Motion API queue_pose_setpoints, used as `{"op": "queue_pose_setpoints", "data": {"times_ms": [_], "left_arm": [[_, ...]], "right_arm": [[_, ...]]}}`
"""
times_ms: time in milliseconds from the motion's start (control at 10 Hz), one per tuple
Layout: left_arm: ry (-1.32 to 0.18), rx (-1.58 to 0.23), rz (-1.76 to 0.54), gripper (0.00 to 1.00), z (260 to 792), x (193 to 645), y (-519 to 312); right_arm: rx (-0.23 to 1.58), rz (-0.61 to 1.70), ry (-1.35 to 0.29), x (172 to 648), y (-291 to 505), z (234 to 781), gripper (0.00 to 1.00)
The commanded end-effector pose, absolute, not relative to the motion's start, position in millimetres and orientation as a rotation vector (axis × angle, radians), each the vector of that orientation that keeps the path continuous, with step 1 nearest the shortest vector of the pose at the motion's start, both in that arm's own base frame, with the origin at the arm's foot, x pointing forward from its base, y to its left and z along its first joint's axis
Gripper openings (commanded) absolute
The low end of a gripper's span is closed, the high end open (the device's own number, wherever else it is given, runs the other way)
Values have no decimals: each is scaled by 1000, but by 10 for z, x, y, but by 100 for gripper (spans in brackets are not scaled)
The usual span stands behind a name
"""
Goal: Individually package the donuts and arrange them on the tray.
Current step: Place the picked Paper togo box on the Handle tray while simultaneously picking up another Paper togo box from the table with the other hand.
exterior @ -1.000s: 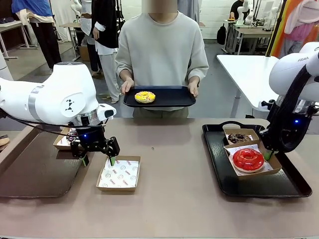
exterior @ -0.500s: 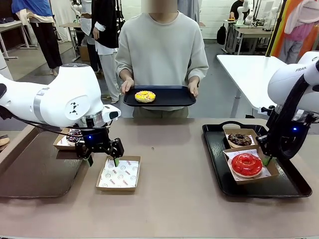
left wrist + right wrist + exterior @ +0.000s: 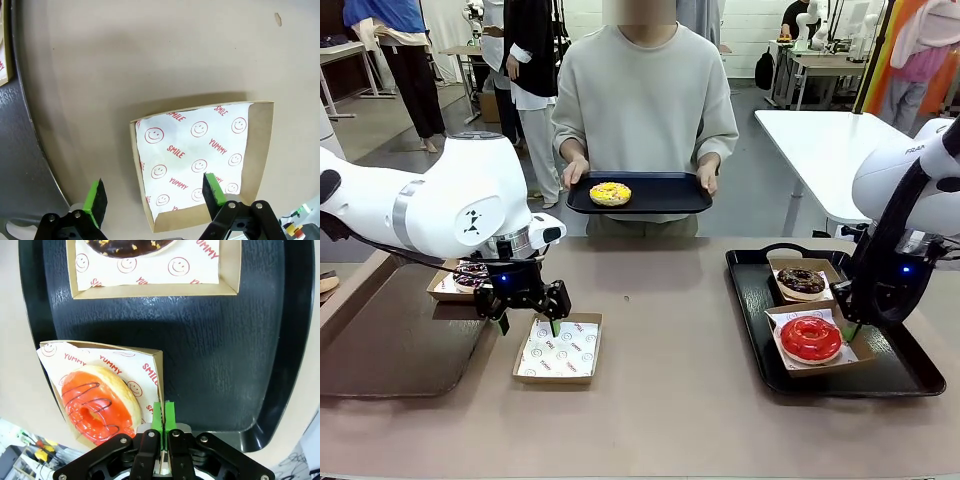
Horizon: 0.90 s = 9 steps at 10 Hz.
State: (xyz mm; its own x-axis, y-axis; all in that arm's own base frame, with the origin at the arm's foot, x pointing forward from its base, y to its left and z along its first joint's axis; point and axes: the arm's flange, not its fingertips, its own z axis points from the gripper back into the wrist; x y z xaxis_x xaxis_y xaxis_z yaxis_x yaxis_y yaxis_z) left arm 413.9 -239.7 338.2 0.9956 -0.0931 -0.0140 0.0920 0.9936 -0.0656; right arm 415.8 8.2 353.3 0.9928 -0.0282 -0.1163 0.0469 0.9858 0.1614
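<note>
On the black tray (image 3: 905, 375) at the right, my right gripper (image 3: 853, 328) is shut on the wall of the paper box (image 3: 865, 345) holding the red donut (image 3: 810, 338). The right wrist view shows its green pads (image 3: 163, 415) pinching that box wall beside the red donut (image 3: 100, 405). Behind it sits the chocolate donut (image 3: 801, 281) in its own box. My left gripper (image 3: 525, 310) hangs open over the left wall of an empty paper box (image 3: 558, 348), and its fingers (image 3: 95, 200) straddle that wall (image 3: 142, 190). The person holds a black tray (image 3: 670, 195) with the yellow donut (image 3: 611, 193). A purple donut (image 3: 470, 275) lies boxed behind my left gripper.
A dark grey tray (image 3: 390, 345) lies on the table's left side under my left arm. The person stands at the far edge, both hands on the held tray. Bare brown table stretches between the empty box and the black tray.
My right gripper has drawn the red donut's box a little leftward and toward the tray's front. My left gripper has shifted slightly right over the empty box.
</note>
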Motion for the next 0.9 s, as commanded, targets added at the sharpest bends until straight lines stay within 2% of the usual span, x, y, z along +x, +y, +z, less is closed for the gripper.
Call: {"op": "queue_pose_setpoints", "data": {"times_ms": [0, 800], "left_arm": [[-4, -38, -71, 100, 3344, 4182, -2454], [-9, -1, -65, 100, 3238, 4175, -2465]], "right_arm": [[190, -58, 96, 4219, 78, 3466, 2], [212, -78, 80, 4266, 49, 3321, 2]]}}
